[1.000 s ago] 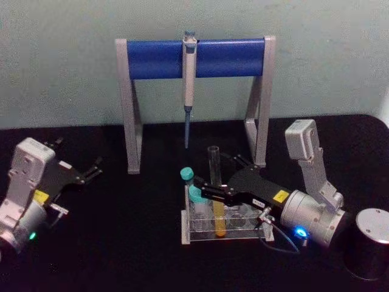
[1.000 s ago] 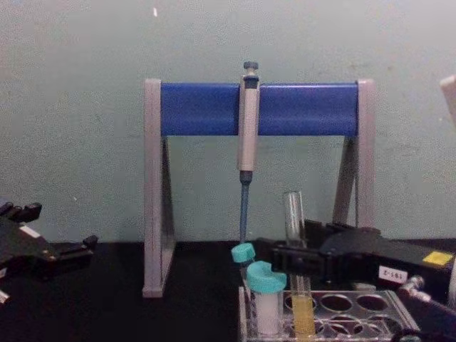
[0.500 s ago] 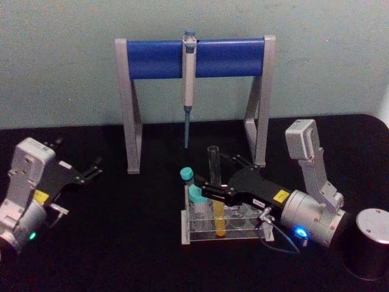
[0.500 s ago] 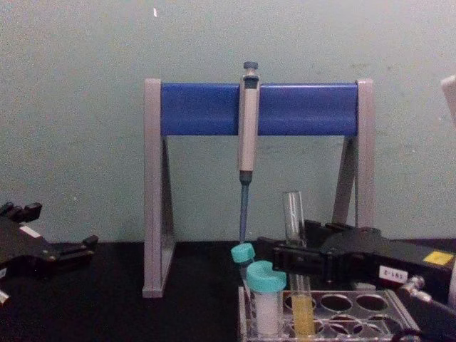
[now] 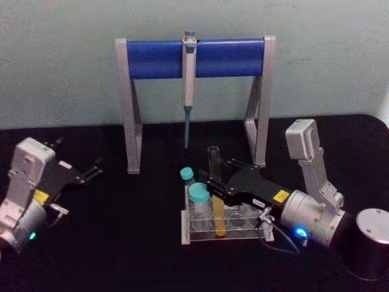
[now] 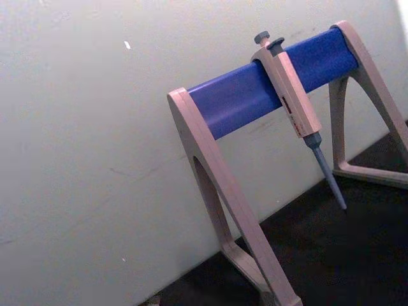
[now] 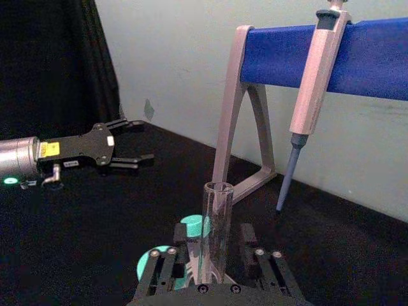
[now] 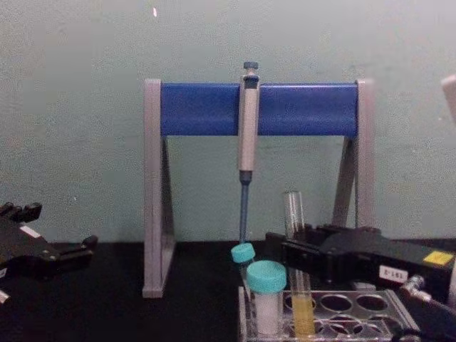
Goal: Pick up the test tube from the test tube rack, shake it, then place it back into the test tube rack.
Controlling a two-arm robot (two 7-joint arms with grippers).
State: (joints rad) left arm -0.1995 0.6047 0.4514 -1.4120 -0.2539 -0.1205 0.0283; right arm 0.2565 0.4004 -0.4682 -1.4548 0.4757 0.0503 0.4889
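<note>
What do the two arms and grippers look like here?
Silver cylindrical wrists with grey boxy camera mounts. The left gripper and right gripper are flat black, each with a yellow sticker. Wrist lights: green left, blue right. A thin cable loops at the right wrist.

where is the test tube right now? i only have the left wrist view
Observer: The test tube stands upright in the test tube rack, with yellow liquid in its lower part.
Operator: is the right pincer gripping it
Observer: No. The right pincer straddles the tube with its jaws apart, and the right wrist view shows a gap on each side.
Operator: and the left pincer
Observer: The left pincer is open and parked off to the robot's left, well away from the rack.
</note>
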